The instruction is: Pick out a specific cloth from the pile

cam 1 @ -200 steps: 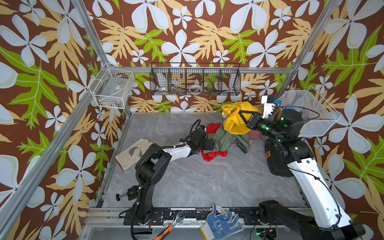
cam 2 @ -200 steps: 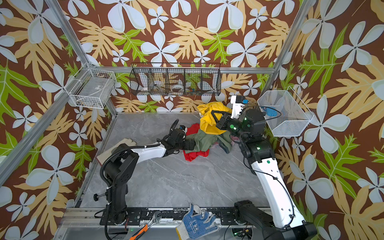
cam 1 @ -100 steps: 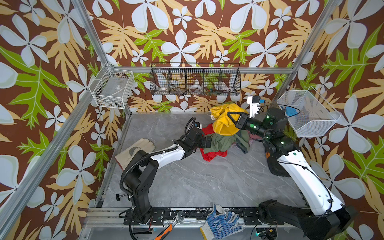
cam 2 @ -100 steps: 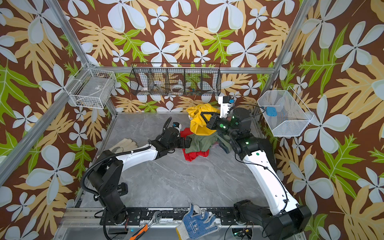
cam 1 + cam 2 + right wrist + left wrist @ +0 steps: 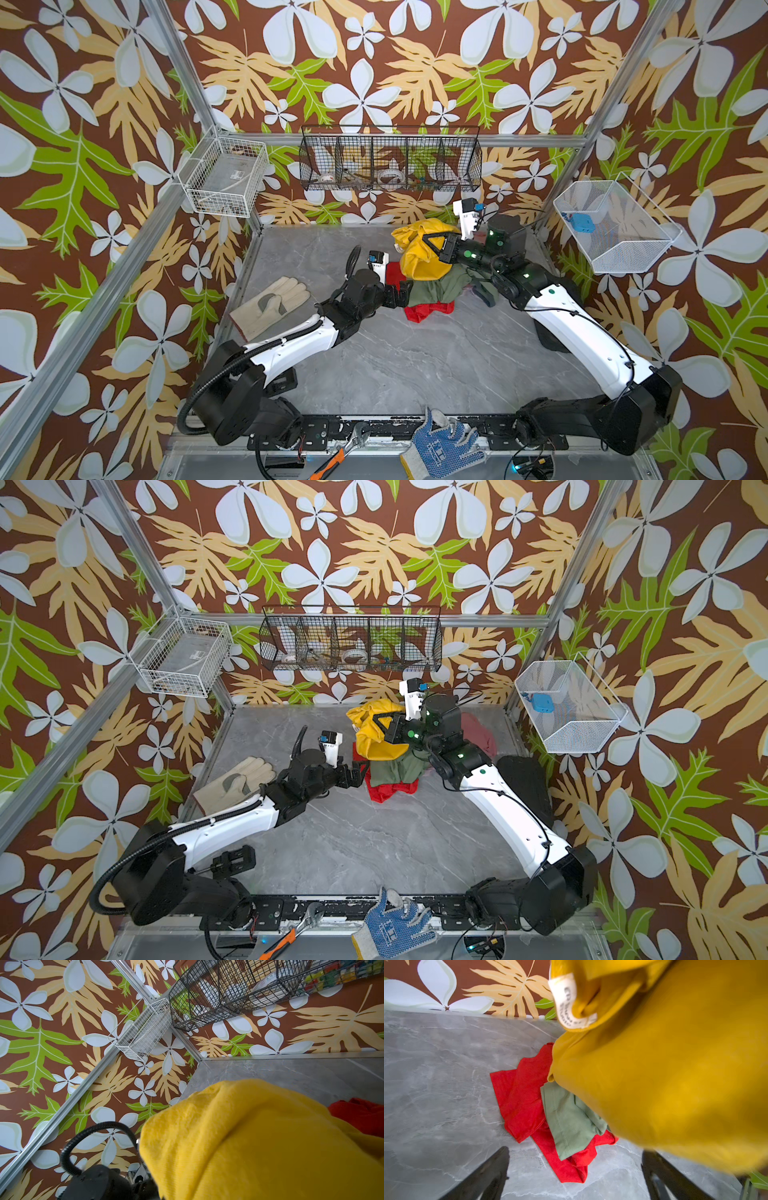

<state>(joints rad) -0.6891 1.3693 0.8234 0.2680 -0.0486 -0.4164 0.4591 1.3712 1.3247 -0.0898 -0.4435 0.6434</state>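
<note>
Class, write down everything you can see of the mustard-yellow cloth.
The mustard-yellow cloth is soft, plain, wrinkled fabric, bunched into a hanging lump. A white sewn-in label with blurred print shows at one fold. The right gripper, jaws shut on it, holds it raised over the pile. Whether its lower edge touches the olive-green cloth cannot be told.

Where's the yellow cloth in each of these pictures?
A top view: yellow cloth hangs near the back, centre.
A top view: the same, just left of centre.
Left wrist view: blurred close-up filling much of the picture.
Right wrist view: close-up in the foreground.
Shared landmark: red cloth beside it in all four.
</note>
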